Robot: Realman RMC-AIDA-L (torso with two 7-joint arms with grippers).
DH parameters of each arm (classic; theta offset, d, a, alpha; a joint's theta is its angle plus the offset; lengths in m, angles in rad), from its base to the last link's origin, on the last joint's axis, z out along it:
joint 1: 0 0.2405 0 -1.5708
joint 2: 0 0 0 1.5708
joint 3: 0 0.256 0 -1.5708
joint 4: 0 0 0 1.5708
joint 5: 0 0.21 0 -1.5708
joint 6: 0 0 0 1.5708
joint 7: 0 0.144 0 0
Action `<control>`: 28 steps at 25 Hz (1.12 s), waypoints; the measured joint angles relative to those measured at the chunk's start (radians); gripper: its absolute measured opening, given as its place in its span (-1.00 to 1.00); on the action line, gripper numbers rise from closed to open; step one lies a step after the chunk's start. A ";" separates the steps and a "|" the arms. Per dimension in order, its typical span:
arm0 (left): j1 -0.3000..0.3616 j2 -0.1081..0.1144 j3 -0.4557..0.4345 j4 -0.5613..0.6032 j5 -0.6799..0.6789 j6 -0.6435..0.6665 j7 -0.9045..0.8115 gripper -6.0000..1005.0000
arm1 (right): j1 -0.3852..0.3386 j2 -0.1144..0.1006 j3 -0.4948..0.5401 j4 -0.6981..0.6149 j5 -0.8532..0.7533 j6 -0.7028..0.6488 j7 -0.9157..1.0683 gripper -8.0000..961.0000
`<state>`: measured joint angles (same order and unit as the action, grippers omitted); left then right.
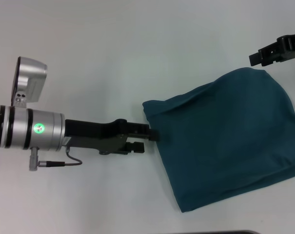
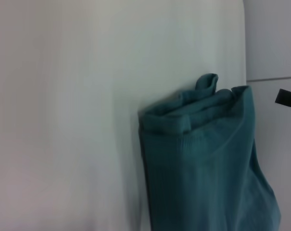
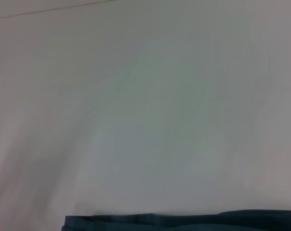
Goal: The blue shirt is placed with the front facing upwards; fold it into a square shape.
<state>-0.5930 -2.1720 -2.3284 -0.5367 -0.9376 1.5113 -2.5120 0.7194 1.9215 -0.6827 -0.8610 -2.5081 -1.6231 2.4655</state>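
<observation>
The blue shirt (image 1: pixel 225 141) lies folded into a rough, plain teal rectangle on the right half of the white table (image 1: pixel 113 58). Its lettering does not show. My left gripper (image 1: pixel 148 140) reaches in from the left at the shirt's left edge. It is open, and the farther fingertip (image 1: pixel 154 133) touches the cloth edge. The left wrist view shows the shirt's (image 2: pixel 203 163) stacked folded layers and ribbed band from close by. My right gripper (image 1: pixel 274 50) hovers just beyond the shirt's far right corner. A strip of the shirt (image 3: pixel 183 222) shows in the right wrist view.
White tabletop surrounds the shirt on the left and far sides. The table's edge (image 2: pixel 245 43) shows in the left wrist view, with a pale floor beyond. A dark strip (image 1: pixel 220 232) lies at the near edge of the head view.
</observation>
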 joint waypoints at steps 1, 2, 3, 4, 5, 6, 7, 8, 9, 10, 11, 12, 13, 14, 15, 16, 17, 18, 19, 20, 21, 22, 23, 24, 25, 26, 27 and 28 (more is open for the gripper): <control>-0.004 0.000 0.001 0.004 -0.004 -0.003 0.001 0.30 | 0.000 0.000 0.000 0.000 0.000 0.000 0.000 -0.08; -0.009 0.000 0.003 0.007 -0.010 -0.009 0.001 0.30 | 0.000 0.001 -0.001 0.000 0.000 0.000 0.000 -0.08; -0.013 -0.001 0.005 0.011 -0.013 -0.018 0.000 0.29 | 0.000 0.001 -0.001 0.000 0.000 0.000 0.000 -0.08; -0.017 -0.001 0.009 0.017 -0.015 -0.033 -0.002 0.29 | 0.000 0.002 -0.002 0.000 0.000 0.000 0.000 -0.08; -0.021 -0.001 0.013 0.024 -0.015 -0.046 -0.003 0.28 | 0.000 0.002 -0.001 0.000 0.000 0.000 0.000 -0.08; -0.025 -0.001 0.017 0.033 -0.016 -0.060 -0.004 0.28 | 0.000 0.002 -0.001 0.000 0.000 0.001 0.000 -0.08; -0.031 -0.001 0.022 0.043 -0.016 -0.076 -0.004 0.27 | 0.000 0.002 -0.001 0.000 0.000 0.001 0.000 -0.08; -0.036 0.000 0.027 0.053 -0.016 -0.089 -0.003 0.27 | 0.000 0.002 -0.001 0.000 0.000 0.001 0.000 -0.08; -0.043 0.000 0.034 0.062 -0.017 -0.101 -0.002 0.26 | -0.001 0.002 0.000 0.000 0.000 0.001 0.000 -0.08; -0.049 -0.001 0.042 0.071 -0.017 -0.112 -0.001 0.26 | -0.001 0.002 0.000 -0.001 0.000 0.001 0.000 -0.08; -0.054 -0.001 0.049 0.078 -0.017 -0.122 -0.001 0.25 | -0.001 0.002 0.000 -0.002 0.000 0.001 0.000 -0.08; -0.057 -0.001 0.052 0.082 -0.019 -0.127 0.000 0.25 | -0.001 0.002 0.000 -0.002 0.000 0.001 0.000 -0.08; -0.061 -0.002 0.056 0.087 -0.022 -0.131 0.002 0.24 | -0.002 0.002 0.000 -0.003 0.000 0.001 0.000 -0.08; -0.062 -0.002 0.059 0.089 -0.025 -0.132 0.003 0.24 | -0.002 0.002 0.000 -0.003 0.000 0.001 0.000 -0.08; -0.064 -0.002 0.063 0.090 -0.031 -0.134 0.005 0.23 | -0.002 0.002 0.000 -0.004 0.000 0.001 0.000 -0.08; -0.065 -0.003 0.069 0.091 -0.037 -0.136 0.006 0.23 | -0.002 0.002 0.000 -0.004 0.000 0.001 0.000 -0.08; -0.066 -0.003 0.077 0.093 -0.047 -0.139 0.008 0.22 | -0.002 0.002 0.000 -0.004 0.000 0.001 0.000 -0.08; -0.067 -0.003 0.092 0.097 -0.060 -0.145 0.010 0.22 | -0.002 0.002 0.000 -0.004 0.000 0.001 0.000 -0.08; -0.069 -0.004 0.110 0.101 -0.078 -0.154 0.012 0.21 | -0.002 0.002 0.000 -0.004 0.000 0.001 0.000 -0.08; -0.071 -0.004 0.116 0.102 -0.083 -0.157 0.012 0.21 | -0.002 0.002 0.000 -0.003 0.000 0.002 0.000 -0.08; -0.074 -0.003 0.128 0.104 -0.093 -0.162 0.012 0.21 | -0.001 0.002 -0.001 -0.002 0.000 0.002 0.000 -0.08; -0.075 -0.003 0.136 0.104 -0.099 -0.166 0.012 0.20 | -0.001 0.002 -0.001 -0.002 0.000 0.002 0.000 -0.08; -0.078 -0.003 0.144 0.105 -0.105 -0.169 0.012 0.20 | -0.001 0.002 -0.001 -0.002 0.000 0.002 0.000 -0.08; -0.080 -0.003 0.151 0.106 -0.111 -0.173 0.012 0.19 | -0.001 0.002 -0.002 -0.002 0.000 0.002 0.000 -0.08; -0.081 -0.003 0.155 0.107 -0.115 -0.175 0.012 0.19 | 0.000 0.002 -0.003 -0.002 0.000 0.002 0.000 -0.08; -0.084 -0.003 0.160 0.108 -0.120 -0.178 0.012 0.18 | 0.000 0.002 -0.002 -0.001 0.000 0.002 0.000 -0.08; -0.086 -0.003 0.165 0.108 -0.124 -0.180 0.012 0.18 | 0.000 0.002 -0.002 -0.001 0.000 0.002 0.000 -0.08; -0.087 -0.003 0.169 0.109 -0.126 -0.183 0.012 0.17 | 0.000 0.002 -0.002 -0.001 0.000 0.002 0.000 -0.08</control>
<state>-0.6802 -2.1752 -2.1592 -0.4281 -1.0638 1.3286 -2.4998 0.7196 1.9236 -0.6842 -0.8616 -2.5081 -1.6215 2.4650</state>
